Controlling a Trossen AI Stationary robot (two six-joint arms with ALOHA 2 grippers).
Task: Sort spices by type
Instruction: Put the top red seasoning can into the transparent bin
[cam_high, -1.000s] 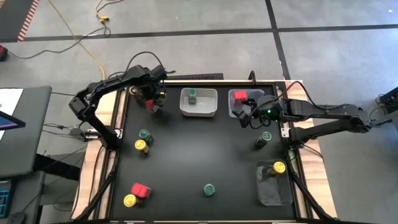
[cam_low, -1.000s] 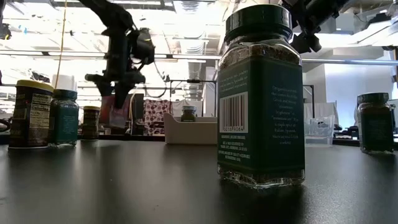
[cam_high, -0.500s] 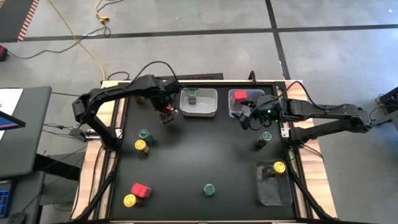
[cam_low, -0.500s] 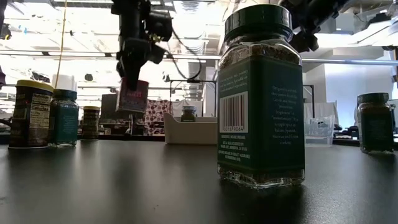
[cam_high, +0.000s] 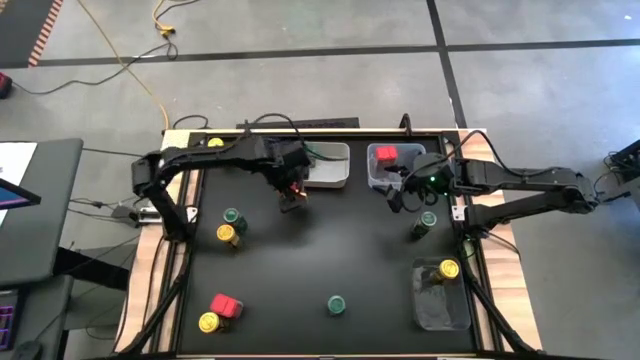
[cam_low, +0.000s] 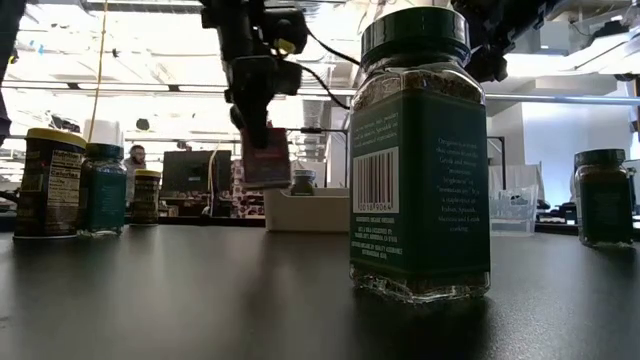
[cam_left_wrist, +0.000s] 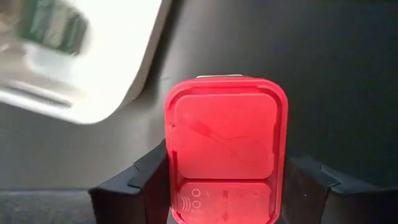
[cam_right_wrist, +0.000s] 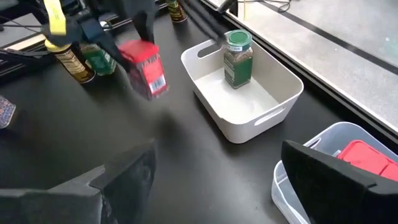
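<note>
Overhead, low and wrist views of the sorting table. The left gripper (cam_high: 292, 195) hung above the black tabletop (cam_high: 330, 250), just in front of the white rectangular plastic bin (cam_high: 330, 172), its two dark fingers (cam_left_wrist: 146, 177) clamped on the sides of a red boxy spice container with a red flip lid (cam_left_wrist: 225, 149); the container was carried clear of the table surface, as the low view showed (cam_low: 266, 157). The white bin held one round green-lidded spice jar (cam_right_wrist: 237, 57). The right gripper (cam_high: 405, 192) hovered at the near edge of a clear plastic bin (cam_high: 376, 176), jaws spread apart and holding nothing; that bin held a second red boxy container (cam_high: 386, 154). Remaining spices stood on the table: a green-lidded jar (cam_high: 231, 216) touching a yellow-lidded jar (cam_high: 227, 234) at the left side; a red boxy container (cam_high: 226, 304) just beside a yellow-lidded jar (cam_high: 208, 322) at the front left; a lone green-lidded jar (cam_high: 337, 303) at the front centre; another green-lidded jar (cam_high: 426, 220) near the right edge. A yellow-lidded jar (cam_high: 447, 269) stood in a second clear bin (cam_high: 440, 310) at the front right.
</note>
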